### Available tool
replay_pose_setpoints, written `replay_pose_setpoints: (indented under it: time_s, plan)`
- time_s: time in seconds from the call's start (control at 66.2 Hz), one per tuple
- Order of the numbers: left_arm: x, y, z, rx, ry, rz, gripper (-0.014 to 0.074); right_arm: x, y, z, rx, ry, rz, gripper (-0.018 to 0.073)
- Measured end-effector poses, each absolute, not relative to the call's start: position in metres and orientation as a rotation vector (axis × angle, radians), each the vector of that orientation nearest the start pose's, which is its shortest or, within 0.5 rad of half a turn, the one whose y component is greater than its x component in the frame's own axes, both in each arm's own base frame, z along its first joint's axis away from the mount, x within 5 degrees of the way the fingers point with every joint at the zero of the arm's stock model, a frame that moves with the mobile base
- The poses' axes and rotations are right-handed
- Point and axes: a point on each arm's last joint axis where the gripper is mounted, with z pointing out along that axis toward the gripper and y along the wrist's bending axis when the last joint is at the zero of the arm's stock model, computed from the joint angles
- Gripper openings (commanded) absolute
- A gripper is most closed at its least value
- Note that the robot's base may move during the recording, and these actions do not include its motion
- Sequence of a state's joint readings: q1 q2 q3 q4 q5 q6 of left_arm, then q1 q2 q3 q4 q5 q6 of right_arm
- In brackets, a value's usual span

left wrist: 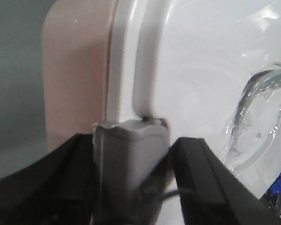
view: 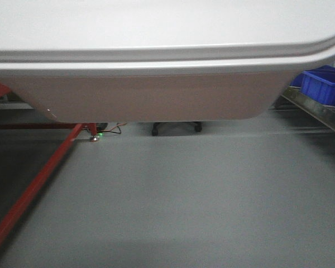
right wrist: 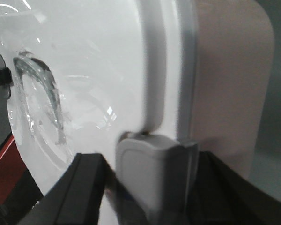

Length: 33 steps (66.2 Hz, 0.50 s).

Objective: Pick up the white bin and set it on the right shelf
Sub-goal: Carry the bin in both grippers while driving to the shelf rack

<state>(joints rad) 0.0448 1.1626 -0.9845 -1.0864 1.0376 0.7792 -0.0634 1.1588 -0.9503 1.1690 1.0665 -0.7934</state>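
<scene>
Front view: large translucent pinkish-white plastic tub with glossy lid, the white bin (view: 156, 95), filling 12 o'clock, lifted above grey floor (view: 184, 195). Shiny steel right shelf (view: 318, 111) at 3 o'clock, carrying blue open bins (view: 324, 86); red metal frame (view: 39, 173) at 8 o'clock. Grab apparently done, placing left.

Left wrist view: left claw (left wrist: 136, 140) narrow, pinching white bin at grey lid latch (left wrist: 131, 154).

Right wrist view: right claw (right wrist: 150, 157) likewise clamped at opposite grey latch (right wrist: 150, 173). Open floor ahead; shelf rail and blue bins probably tight.
</scene>
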Motion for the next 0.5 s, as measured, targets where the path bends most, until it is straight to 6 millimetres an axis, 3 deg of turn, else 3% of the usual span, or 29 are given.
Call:
replay_pose_setpoints:
  time_s: [0.498]
  plan:
    - [0.2206,-0.0596,0.3561,0.389,2.147,-0.964,0.0176,0.2179,0.0597,0.3525,-0.344,2.125,1.060,0.0318]
